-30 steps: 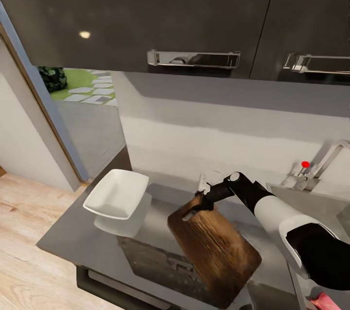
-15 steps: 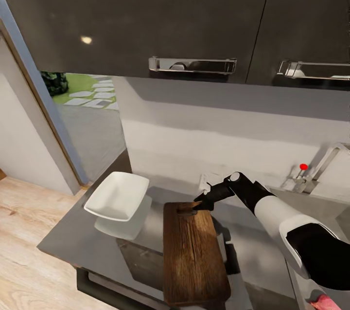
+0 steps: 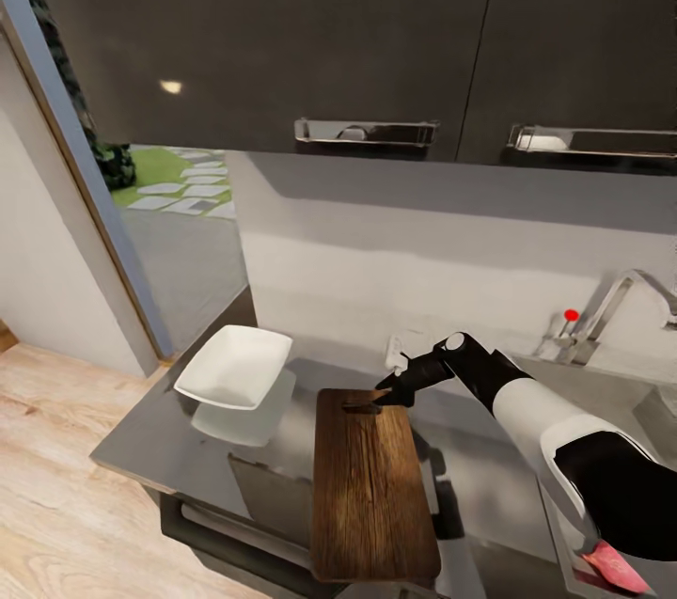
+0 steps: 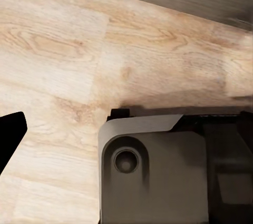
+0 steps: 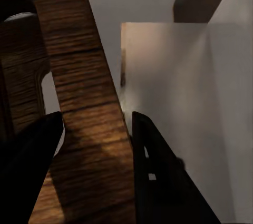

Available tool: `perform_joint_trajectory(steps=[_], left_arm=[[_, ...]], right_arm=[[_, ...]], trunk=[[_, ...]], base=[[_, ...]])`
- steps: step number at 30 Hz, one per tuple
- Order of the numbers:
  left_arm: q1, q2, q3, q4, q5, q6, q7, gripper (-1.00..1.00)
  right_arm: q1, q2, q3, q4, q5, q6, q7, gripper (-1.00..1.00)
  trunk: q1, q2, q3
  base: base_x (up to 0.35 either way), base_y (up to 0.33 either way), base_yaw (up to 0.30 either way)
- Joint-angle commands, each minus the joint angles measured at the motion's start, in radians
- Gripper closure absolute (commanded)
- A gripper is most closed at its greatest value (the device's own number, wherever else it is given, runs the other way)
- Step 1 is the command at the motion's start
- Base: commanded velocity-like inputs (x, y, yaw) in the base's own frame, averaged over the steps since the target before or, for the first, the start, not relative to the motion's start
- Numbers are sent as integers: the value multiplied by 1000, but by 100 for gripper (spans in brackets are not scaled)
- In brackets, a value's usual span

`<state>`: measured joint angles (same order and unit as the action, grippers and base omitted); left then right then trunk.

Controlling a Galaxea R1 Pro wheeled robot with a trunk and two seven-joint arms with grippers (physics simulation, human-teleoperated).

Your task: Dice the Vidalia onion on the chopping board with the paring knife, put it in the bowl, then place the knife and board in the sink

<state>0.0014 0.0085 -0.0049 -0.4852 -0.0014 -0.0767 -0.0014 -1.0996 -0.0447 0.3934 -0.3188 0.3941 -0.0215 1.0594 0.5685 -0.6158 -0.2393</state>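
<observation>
Brown wood-grain chopping board (image 3: 371,486), held up off the grey table (image 3: 150,449) with its near end past the front edge. Right pincer (image 3: 387,395) grips the board's far end at the slot-shaped handle hole (image 3: 360,406), one finger (image 5: 158,176) on each side of the rim. Judged stiff, fairly heavy and smooth-faced; the slotted end offers the surest purchase. White bowl (image 3: 233,366) stands just beside the board; tap (image 3: 611,307) farther along.
</observation>
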Motion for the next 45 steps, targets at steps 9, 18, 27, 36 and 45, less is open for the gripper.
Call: perform_joint_trajectory(steps=[9,18,27,36,45], left_arm=[[0,0,0,-1,0,-2,0,-100],[0,-1,0,-1,0,-2,0,-100],[0,-1,-1,0,0,-2,0,-100],[0,0,-1,-1,0,-2,0,-100],[0,-1,-1,0,3,-2,-1,-100]], right_arm=[[0,-1,-5,-3,8,4,-1,100],[0,0,-7,-6,8,41,-1,100],[0,0,-12,-16,8,139,-2,100],[-1,0,-14,-19,8,210,-41,100],[0,0,-14,-47,8,282,-59,100]], trunk=[[0,-1,13],[0,-1,27],[0,-1,42],[0,-1,56],[0,-1,70]], base=[[-6,0,0],[0,0,0],[0,0,0],[0,0,0],[-40,27,-72]])
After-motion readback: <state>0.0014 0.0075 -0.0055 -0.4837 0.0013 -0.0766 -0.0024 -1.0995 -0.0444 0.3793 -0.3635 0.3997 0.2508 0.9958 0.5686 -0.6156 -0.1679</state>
